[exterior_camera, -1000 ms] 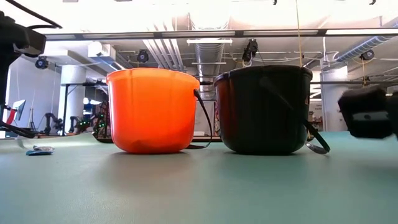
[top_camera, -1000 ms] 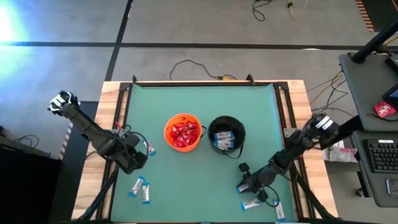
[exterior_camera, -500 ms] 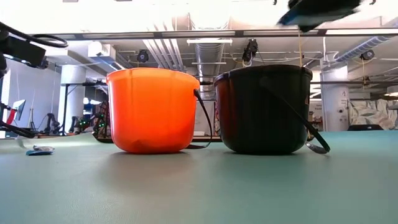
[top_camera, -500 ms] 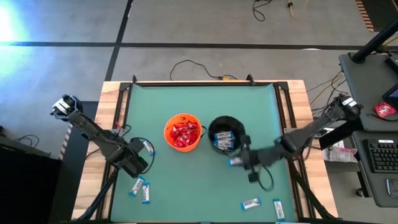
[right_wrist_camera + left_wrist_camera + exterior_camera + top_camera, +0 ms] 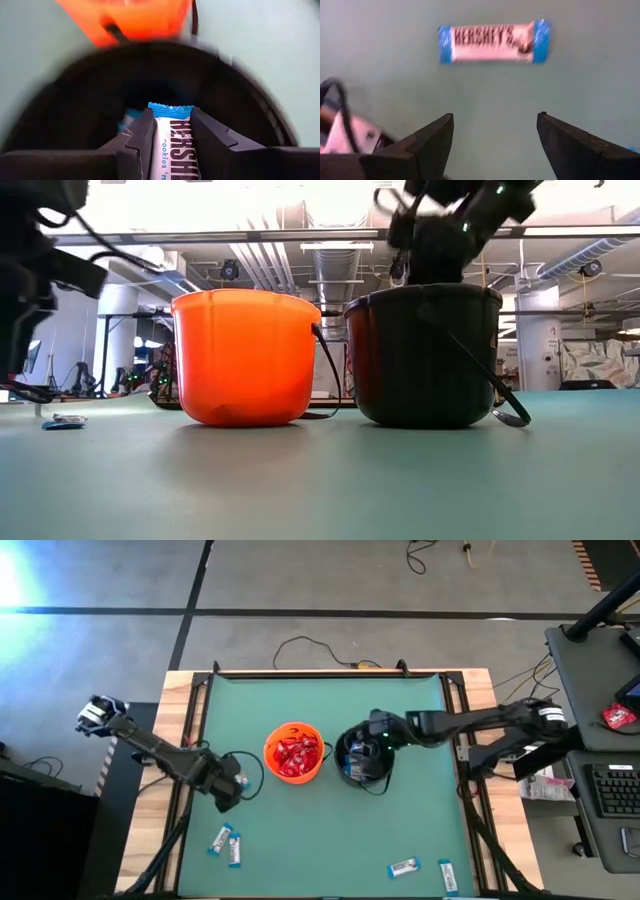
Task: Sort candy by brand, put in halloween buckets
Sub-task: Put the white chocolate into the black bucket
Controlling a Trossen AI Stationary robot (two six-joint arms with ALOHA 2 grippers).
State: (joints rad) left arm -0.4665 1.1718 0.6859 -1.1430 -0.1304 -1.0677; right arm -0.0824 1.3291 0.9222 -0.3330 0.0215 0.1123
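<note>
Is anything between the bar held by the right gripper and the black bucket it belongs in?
Nothing visible. The right gripper holds the bar directly above the open mouth of the black bucket, with only bars already lying inside. The orange bucket stands apart, beside it.

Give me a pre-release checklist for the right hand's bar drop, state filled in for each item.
1. Right hand shut on the white-and-blue bar: ok.
2. Right hand over the black bucket opening: ok.
3. Brand match, bucket already holds white-and-blue bars: ok.
4. Orange bucket apart from the drop spot, red packets only: ok.
5. Left hand away from the buckets, open above a bar on the table: ok.
6. Height of bar above the bucket's contents: cannot tell.
</note>
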